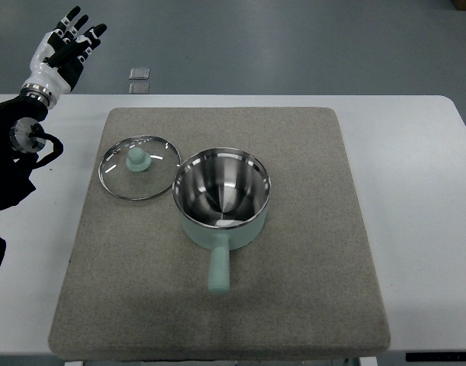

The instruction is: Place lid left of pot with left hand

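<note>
Seemingly the job is done or nearly so: the lid lies flat on the mat, knob up, on the side of the pot that faces the left hand, its rim just touching or almost touching the pot's rim. The pot stands open and empty, its handle pointing toward the robot. Nothing looks left to do except perhaps resting the arm.

That hand is raised well clear of the lid, beyond the far corner of the table, up and away from everything on the mat. Its fingers are spread and nearly straight, holding nothing and touching nothing. The lid sits below and to the inside of the hand, well apart from it, with the pot farther off in the same direction. No right hand shows.
</note>
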Controlling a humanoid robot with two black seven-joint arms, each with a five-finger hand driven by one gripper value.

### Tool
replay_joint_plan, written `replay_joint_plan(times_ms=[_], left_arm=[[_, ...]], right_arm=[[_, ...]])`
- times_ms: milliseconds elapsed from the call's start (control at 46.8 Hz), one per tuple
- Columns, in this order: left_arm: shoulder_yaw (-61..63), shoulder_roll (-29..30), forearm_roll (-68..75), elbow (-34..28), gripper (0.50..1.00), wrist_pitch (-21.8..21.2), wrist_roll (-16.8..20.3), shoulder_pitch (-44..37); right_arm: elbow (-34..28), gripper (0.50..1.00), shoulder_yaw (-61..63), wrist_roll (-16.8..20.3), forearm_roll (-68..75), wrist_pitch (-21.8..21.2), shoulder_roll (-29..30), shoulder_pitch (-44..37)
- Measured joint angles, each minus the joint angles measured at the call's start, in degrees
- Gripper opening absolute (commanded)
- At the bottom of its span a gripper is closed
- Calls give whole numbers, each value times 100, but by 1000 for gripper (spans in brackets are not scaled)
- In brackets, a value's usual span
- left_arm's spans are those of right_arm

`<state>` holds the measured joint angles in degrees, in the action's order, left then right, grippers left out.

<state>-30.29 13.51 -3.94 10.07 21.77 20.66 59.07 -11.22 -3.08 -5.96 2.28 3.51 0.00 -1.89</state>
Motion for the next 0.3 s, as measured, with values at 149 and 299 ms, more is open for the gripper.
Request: replay_joint_plan(times_ms=[149, 299], left_arm=[[7, -90, 0, 6, 996, 12, 1, 8], [6, -137, 1, 5, 996, 12, 7, 8]], right_arm=[[0, 924, -1, 0, 0, 0, 0, 1], [0, 924, 0, -1, 0, 0, 0, -1]])
